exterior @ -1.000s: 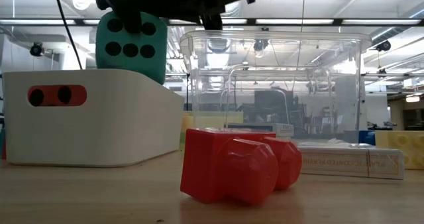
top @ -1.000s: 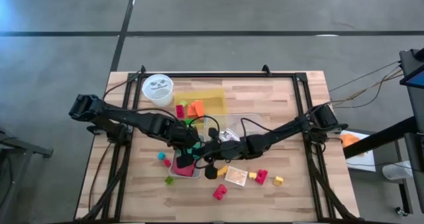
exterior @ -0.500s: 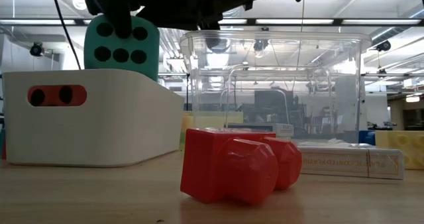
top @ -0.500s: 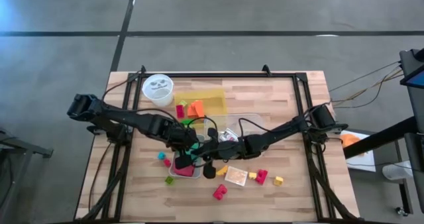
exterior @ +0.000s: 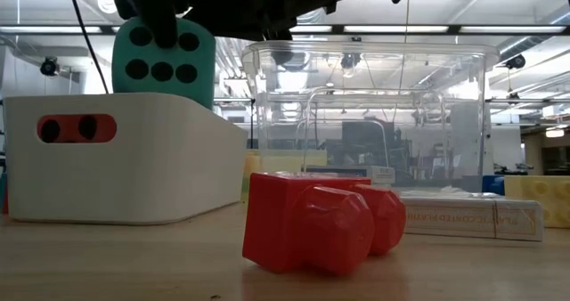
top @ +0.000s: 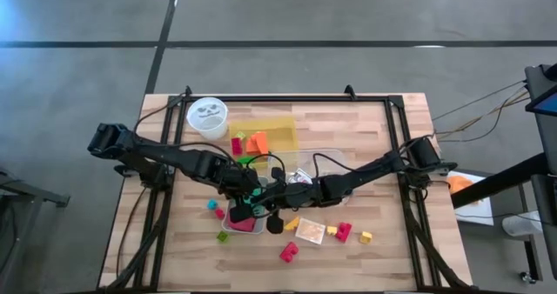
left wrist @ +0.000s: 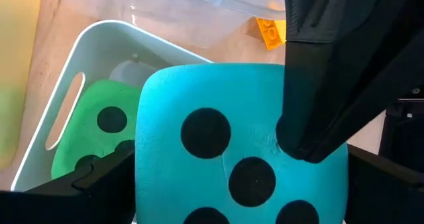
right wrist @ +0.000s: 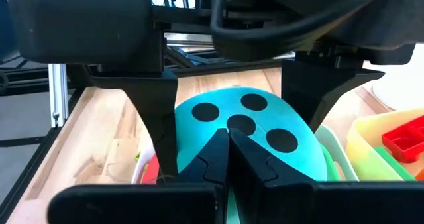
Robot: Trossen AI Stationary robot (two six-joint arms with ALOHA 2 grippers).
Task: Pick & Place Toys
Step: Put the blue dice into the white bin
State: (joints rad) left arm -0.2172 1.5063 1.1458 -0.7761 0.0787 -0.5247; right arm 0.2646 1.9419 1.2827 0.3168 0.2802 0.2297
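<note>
My left gripper (top: 247, 202) is open around a teal die with black dots (exterior: 163, 61), which sits at the rim of a white bin (exterior: 125, 158). A green die (left wrist: 99, 131) lies inside the bin beneath it, and something red (top: 242, 221) shows in the bin from above. My right gripper (right wrist: 230, 141), shut, reaches in from the table's right and meets the teal die's (right wrist: 265, 118) dotted face. A red block (exterior: 312, 221) lies on the table in front of the bin. My left gripper has the teal die between its two fingers (right wrist: 156, 105), one on each of two opposite sides (right wrist: 185, 128). They come steeply from above. The die's top stands above the bin's rim; whether its underside rests on the green die cannot be told. My right gripper touches the teal die's dotted face (left wrist: 265, 141) with the tips of its shut fingers (left wrist: 311, 118). They come nearly level from the table's right. The soft face looks slightly dented at that spot.
A clear plastic box (exterior: 370, 114) stands right of the bin, a card pack (exterior: 463, 219) beside it. A yellow tray (top: 265, 133) and a white cup (top: 208, 116) stand farther back. Small coloured blocks (top: 344, 231) are scattered toward the near edge.
My left gripper has carried the teal die a little toward the table's left and slightly down at the bin, then kept still. My right gripper has stayed shut at the die.
</note>
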